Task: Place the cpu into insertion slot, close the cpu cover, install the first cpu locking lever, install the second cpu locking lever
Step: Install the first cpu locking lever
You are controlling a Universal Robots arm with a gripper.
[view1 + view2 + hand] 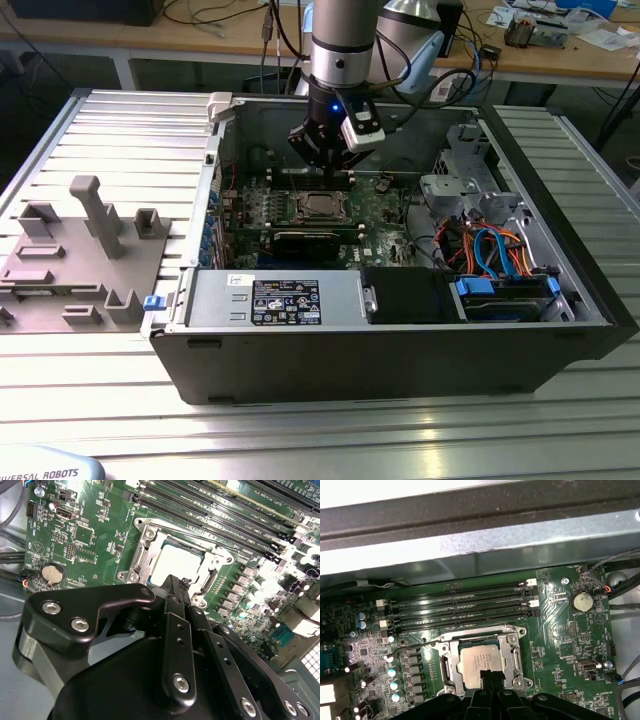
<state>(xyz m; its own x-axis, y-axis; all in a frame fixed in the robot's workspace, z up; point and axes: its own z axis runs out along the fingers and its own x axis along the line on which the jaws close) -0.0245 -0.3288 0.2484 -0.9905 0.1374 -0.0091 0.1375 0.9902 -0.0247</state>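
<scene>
**Chip seated, pincer closed at the socket's edge**

Nearest me is the front wall of the open grey steel computer case point(400, 350), lying on its side on the ribbed table. Deeper in lies the green circuit board point(385, 195).

At its middle is the small square insertion slot point(209, 580), and the cpu point(318, 206), a flat square chip with a plain silver-grey top, already sits in it. The cpu cover point(142, 550), a thin silvery frame plate, lies down around the chip, whose top shows through the open middle in both wrist views. A thin wire locking lever point(415, 645) angles out from the socket; I can't tell whether it is latched.

The black two-fingered gripper point(173, 582) has its tips drawn together, holding nothing, right at the chip's edge. Whether they touch metal I cannot tell.

The chip looks light, stiff and slick on top. I'd judge its underside and the socket contacts fragile, so it wants holding by its side edges only. The cover looks like springy sheet metal, best pressed on its solid rim.

Beyond run the long black memory slots point(460, 612), then the wooden bench point(200, 40) at the back.
</scene>
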